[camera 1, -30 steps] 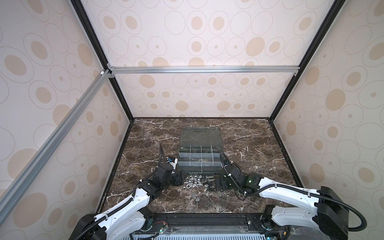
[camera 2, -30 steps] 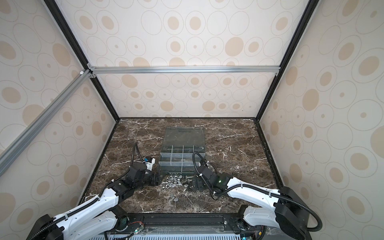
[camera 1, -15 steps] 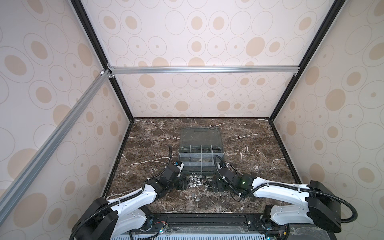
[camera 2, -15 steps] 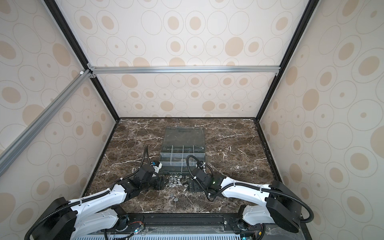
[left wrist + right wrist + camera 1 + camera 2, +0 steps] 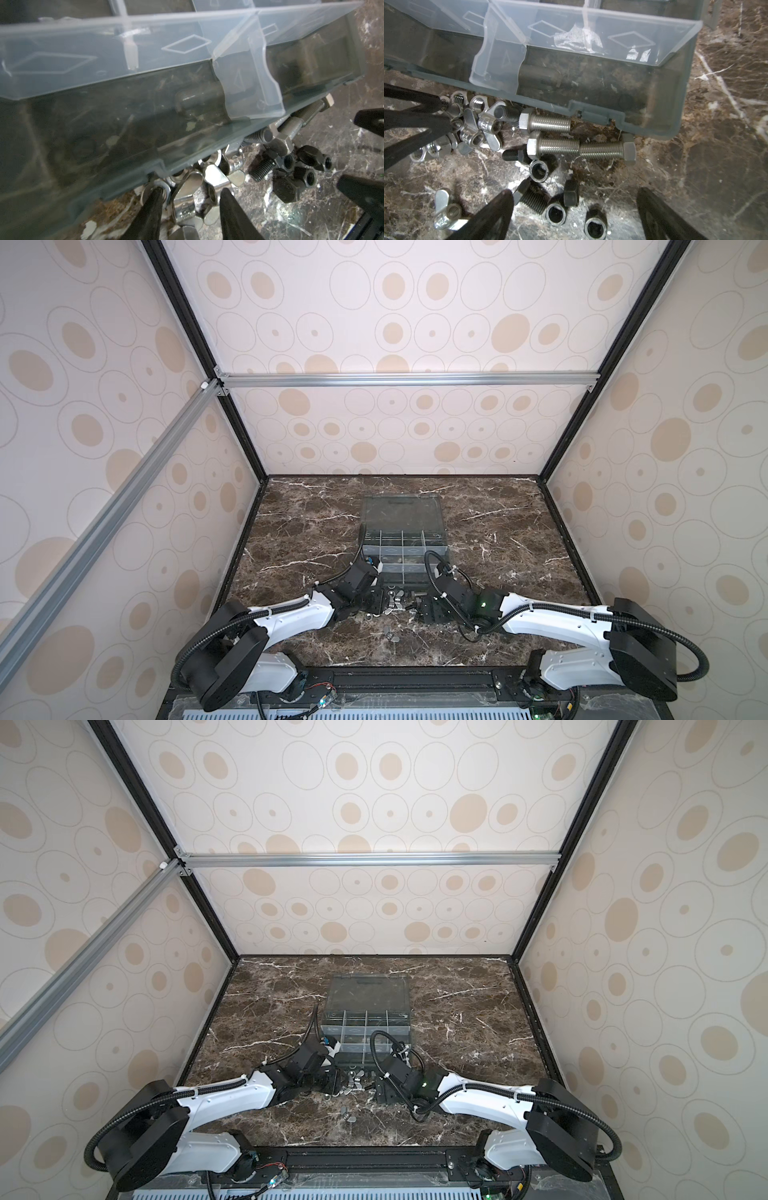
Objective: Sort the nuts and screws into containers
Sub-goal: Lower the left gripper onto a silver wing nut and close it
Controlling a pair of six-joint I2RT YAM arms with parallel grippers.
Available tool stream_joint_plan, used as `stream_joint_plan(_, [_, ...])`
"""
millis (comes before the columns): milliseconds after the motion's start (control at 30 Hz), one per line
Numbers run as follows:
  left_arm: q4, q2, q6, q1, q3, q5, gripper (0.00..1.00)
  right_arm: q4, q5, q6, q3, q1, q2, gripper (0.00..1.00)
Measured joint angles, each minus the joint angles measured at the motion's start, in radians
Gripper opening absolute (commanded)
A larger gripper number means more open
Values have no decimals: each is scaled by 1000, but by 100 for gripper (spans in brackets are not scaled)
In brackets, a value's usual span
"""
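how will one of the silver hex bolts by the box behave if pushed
Likely slides or pivots: the silver hex bolts rest on their wider flat-sided heads on smooth marble. Probably stiff and heavy for their size, looking solid metal.

Low down, the box (image 5: 591, 89) front wall stops me going forward. Screws (image 5: 550, 124) lie tight against its foot; no room behind them. Nuts (image 5: 475, 126) heaped there too, left gripper (image 5: 191, 192) jaws in among them, crowding that side. Right gripper (image 5: 575, 192) jaws straddle loosely spaced black pieces. Containers (image 5: 402, 548) open from above. Lid (image 5: 401, 510) laid flat behind, out of my way. Table (image 5: 498, 539) right of box bare in both top views.
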Motion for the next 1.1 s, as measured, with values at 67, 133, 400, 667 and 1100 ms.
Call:
stream_joint_plan(67, [-7, 19, 5, -5, 12, -4, 40, 0, -1, 2, 1, 0, 0, 96])
stream_joint_plan(133, [-14, 26, 9, -9, 19, -8, 37, 0, -1, 5, 0, 0, 0, 96])
stream_joint_plan(400, [-34, 27, 8, -37, 19, -41, 30, 0, 0, 22, 0, 0, 0, 96])
stream_joint_plan(667, [-55, 27, 8, -62, 25, -87, 32, -4, 0, 38, -1, 1, -2, 96])
stream_joint_plan(1100, [-130, 41, 23, -101, 66, -124, 29, -15, 0, 63, -11, 8, -14, 96])
